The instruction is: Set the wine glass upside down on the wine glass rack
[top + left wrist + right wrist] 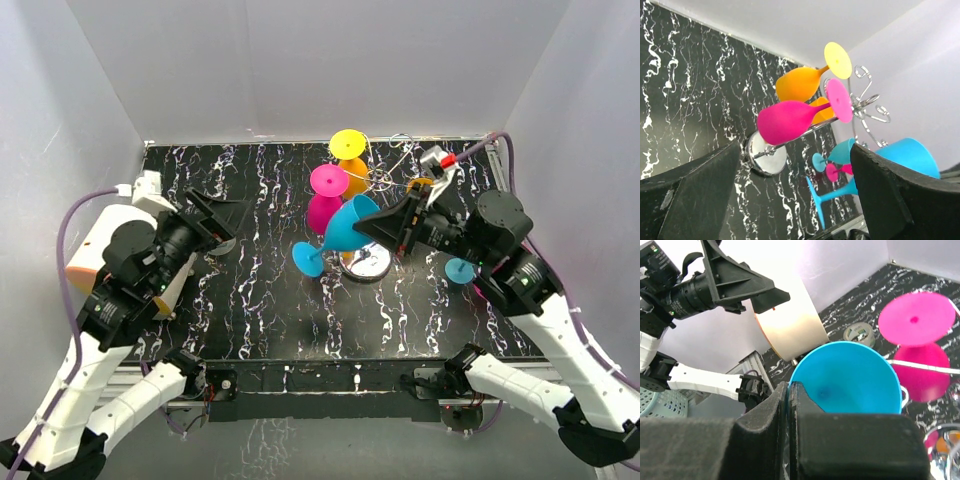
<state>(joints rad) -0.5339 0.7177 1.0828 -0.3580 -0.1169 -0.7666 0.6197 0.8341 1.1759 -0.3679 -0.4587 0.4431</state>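
Black white-veined worktop (260, 300), pale walls (300, 60), right end effector (385, 227) pinching wine glass (347, 226) rim at 3 o'clock, left end effector (234, 222) spread at 9 o'clock

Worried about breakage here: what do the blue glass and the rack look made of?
The blue glass looks like opaque plastic or silicone, not real glass: solid colour, nothing shows through, dull sheen. The rack looks like polished chromed metal wire; its disc base reflects like a mirror.

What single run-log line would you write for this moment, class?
right tool: shut on blue wine glass rim | left tool: open, empty | wine glass rack: holds pink glass, orange glass
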